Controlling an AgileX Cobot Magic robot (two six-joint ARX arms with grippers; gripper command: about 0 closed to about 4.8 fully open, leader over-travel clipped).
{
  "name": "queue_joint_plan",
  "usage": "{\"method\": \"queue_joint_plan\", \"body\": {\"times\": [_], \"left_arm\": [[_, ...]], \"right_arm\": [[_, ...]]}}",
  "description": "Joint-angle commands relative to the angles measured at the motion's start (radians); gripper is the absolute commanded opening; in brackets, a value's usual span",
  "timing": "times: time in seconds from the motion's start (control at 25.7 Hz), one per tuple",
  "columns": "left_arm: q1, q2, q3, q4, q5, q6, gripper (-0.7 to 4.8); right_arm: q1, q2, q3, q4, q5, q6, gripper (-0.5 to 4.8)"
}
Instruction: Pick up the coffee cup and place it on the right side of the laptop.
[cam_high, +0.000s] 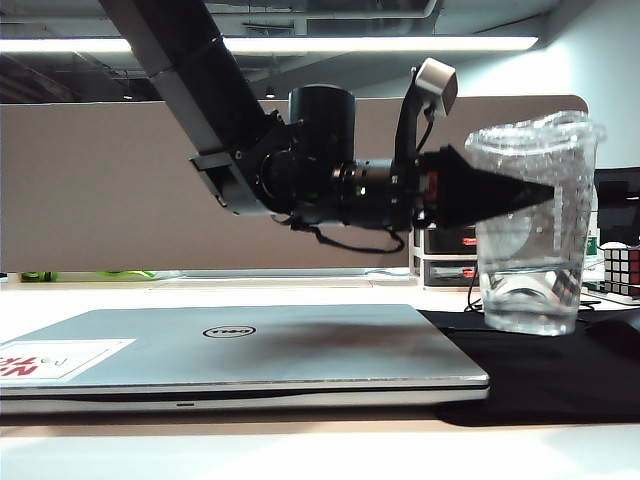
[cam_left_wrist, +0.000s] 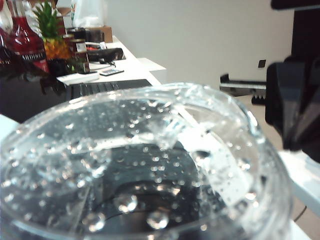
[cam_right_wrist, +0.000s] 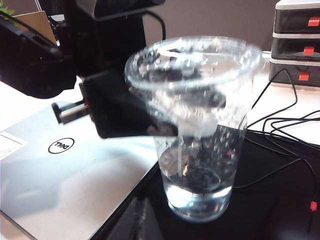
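Observation:
The coffee cup (cam_high: 530, 270) is a tall clear plastic cup with a crinkled lid and a little water at its base. It stands upright just right of the closed silver Dell laptop (cam_high: 300, 350), over a black mat (cam_high: 560, 380). I cannot tell whether its base touches the mat. My left gripper (cam_high: 530, 195) reaches in level from the left and is shut on the cup's upper part, one black finger on each side. The cup's wet rim (cam_left_wrist: 150, 165) fills the left wrist view. In the right wrist view the cup (cam_right_wrist: 200, 165) looks blurred beside the laptop (cam_right_wrist: 65, 170). My right gripper (cam_right_wrist: 142, 205) is held well above the table, its fingers together.
Small grey drawers with red handles (cam_high: 445, 255) stand behind the cup, and a Rubik's cube (cam_high: 620, 268) sits at the far right. Black cables (cam_right_wrist: 280, 145) trail across the mat (cam_right_wrist: 280, 200). A partition wall closes off the back of the desk.

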Motion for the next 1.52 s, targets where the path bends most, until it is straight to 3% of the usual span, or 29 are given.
{"method": "queue_joint_plan", "body": {"times": [0.04, 0.35, 0.43, 0.47, 0.51, 0.66, 0.82, 0.89, 1.13, 1.36, 1.52], "left_arm": [[-0.001, -0.010, -0.039, 0.032, 0.004, 0.039, 2.79], [-0.002, -0.010, -0.055, 0.038, 0.003, 0.063, 2.79], [-0.002, -0.010, -0.057, 0.037, 0.012, 0.068, 3.22], [-0.002, -0.006, -0.057, 0.037, 0.012, 0.071, 4.15], [-0.002, -0.004, -0.057, 0.037, 0.011, 0.071, 4.42], [-0.002, -0.004, -0.057, 0.034, 0.016, 0.071, 4.79], [0.008, -0.004, -0.057, 0.029, 0.055, 0.066, 4.79], [0.031, -0.004, -0.058, 0.013, 0.158, 0.063, 4.79], [0.090, -0.004, -0.058, -0.009, 0.263, 0.059, 4.79], [0.127, -0.004, -0.057, -0.008, 0.250, 0.061, 4.79], [0.203, -0.005, -0.057, -0.006, 0.175, 0.062, 4.79]], "right_arm": [[0.000, -0.002, -0.005, 0.011, -0.002, -0.003, -0.01], [0.000, -0.002, -0.005, 0.011, -0.002, -0.003, -0.01], [0.000, -0.002, -0.005, 0.011, -0.002, -0.003, -0.01], [0.000, -0.002, -0.005, 0.011, -0.002, -0.003, -0.01], [0.000, -0.002, -0.005, 0.011, -0.002, -0.003, -0.01], [0.000, -0.002, -0.005, 0.011, -0.002, -0.003, -0.01], [0.000, -0.002, -0.005, 0.011, -0.002, -0.004, -0.01], [0.000, -0.002, -0.005, 0.010, -0.003, -0.015, -0.01], [0.000, -0.002, -0.005, 0.010, -0.002, -0.019, -0.01], [0.000, -0.002, -0.005, 0.011, -0.002, -0.019, -0.01], [0.000, -0.002, -0.005, 0.011, -0.002, -0.019, -0.01]]}}
